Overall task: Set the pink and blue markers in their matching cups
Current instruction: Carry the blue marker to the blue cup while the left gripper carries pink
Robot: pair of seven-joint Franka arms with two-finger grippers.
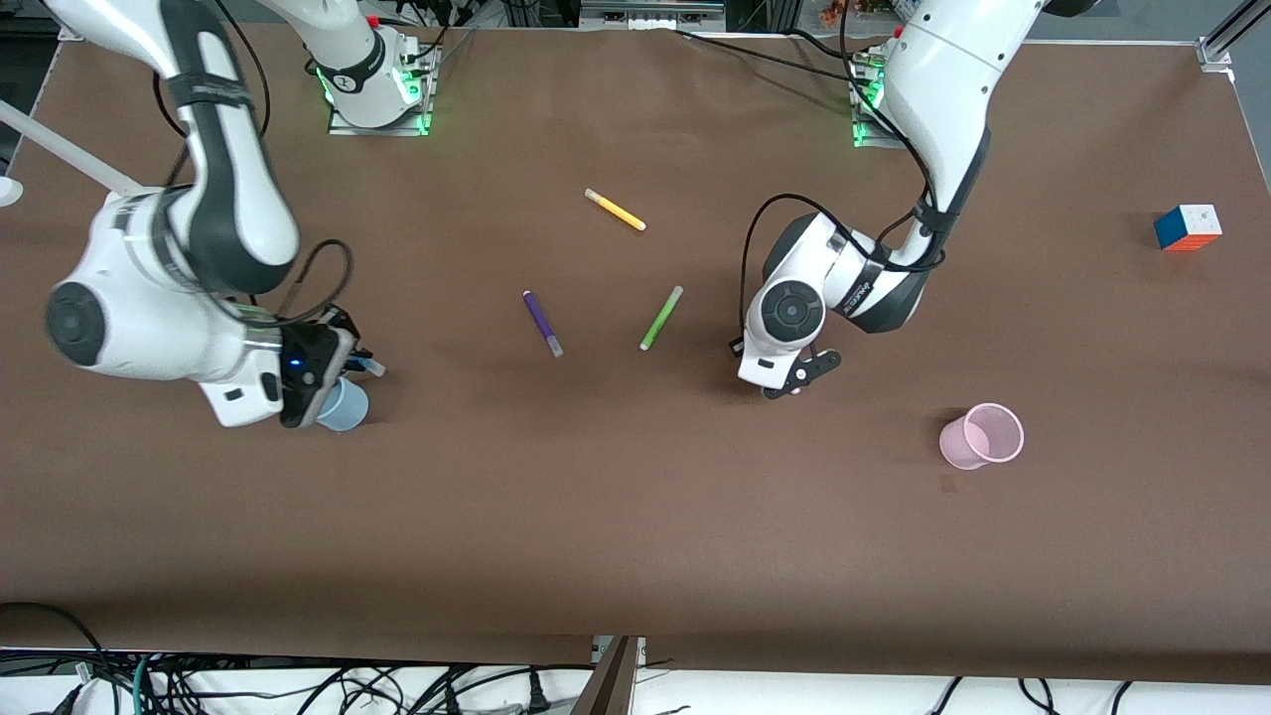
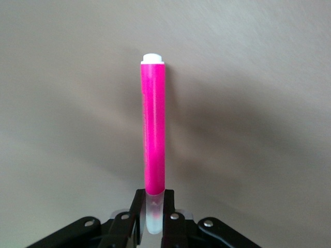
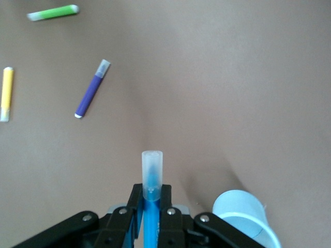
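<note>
Both arms are carrying a marker at once. The right gripper (image 1: 350, 357) is hanging well above the pale blue cup (image 1: 345, 405) at the right arm's end of the table, its fingers (image 3: 135, 206) pinched tight around the blue marker (image 3: 151, 206). In the right wrist view the clear greyish cap is poking out past the fingertips and the cup's rim is sitting just beside the gripper. So the marker is not lined up over the mouth yet; it looks like a small shift is needed before letting go.

The left gripper (image 1: 789, 382) is sitting low over bare table, between the green marker (image 1: 660, 318) and the pale pink cup (image 1: 983, 435), with the cup well apart toward the left arm's end. Its fingers (image 2: 137, 212) are clamped shut on the pink marker (image 2: 154, 134), gripping it at the pale cap end so the magenta barrel is sticking out ahead of them. Holding it by one end probably leaves the rest free to drop into the cup. The table looks very close beneath the marker, so a lift seems due before travelling.

The purple marker (image 1: 542, 323), yellow marker (image 1: 615, 210) and green one are lying untouched mid-table, and a puzzle cube (image 1: 1188, 227) is sitting out by the left arm's edge.
</note>
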